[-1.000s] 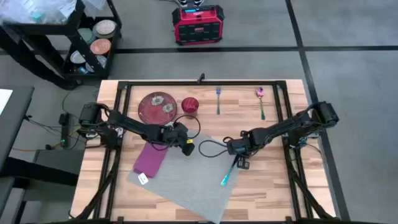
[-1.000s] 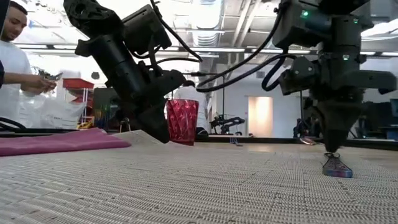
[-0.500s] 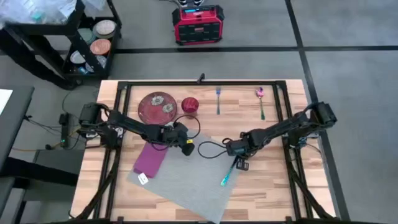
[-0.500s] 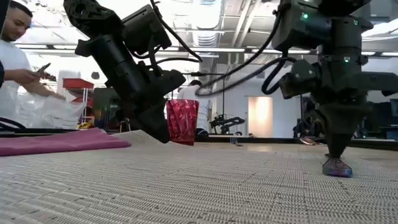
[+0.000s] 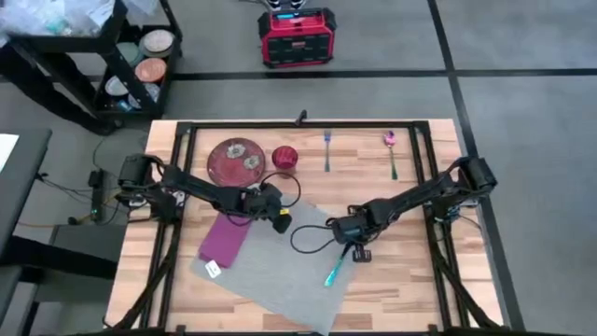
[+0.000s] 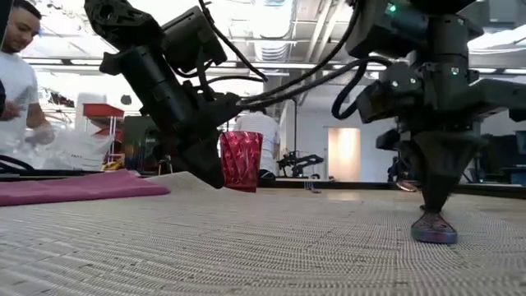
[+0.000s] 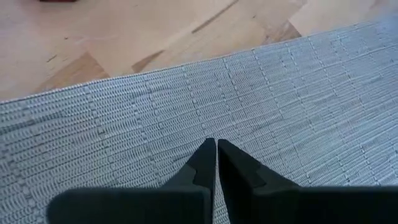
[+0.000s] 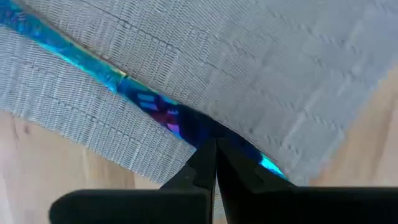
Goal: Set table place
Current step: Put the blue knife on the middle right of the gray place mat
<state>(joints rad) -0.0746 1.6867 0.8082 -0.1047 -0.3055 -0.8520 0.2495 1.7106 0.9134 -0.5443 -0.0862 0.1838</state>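
Right gripper pins iridescent utensil at the placemat's edge

The table is a top of pale wooden planks in a black metal frame. On it lies the place, a large grey rectangular mat of coarse ribbed weave, set askew so its corners point toward the table's edges. In the low view that weave fills the foreground as fine ridged rows.

The right gripper stands at the mat's right border, its two dark fingers pressed nearly together on the handle of a slim utensil with a glossy blue-green and purple sheen. In the right wrist view the utensil runs as a flat shiny strip along the mat's edge, partly over the fabric and close to bare wood. In the low view the right gripper tapers to a point over the utensil's end.

The left gripper rests near the mat's upper corner; in its own wrist view its dark wedge-shaped fingers meet tip to tip just over the weave, holding nothing.

A magenta cloth napkin lies folded flat along the mat's left side. Farther back sit a round dark-red plate, a faceted red glass, a fork and a spoon, all well apart from the mat
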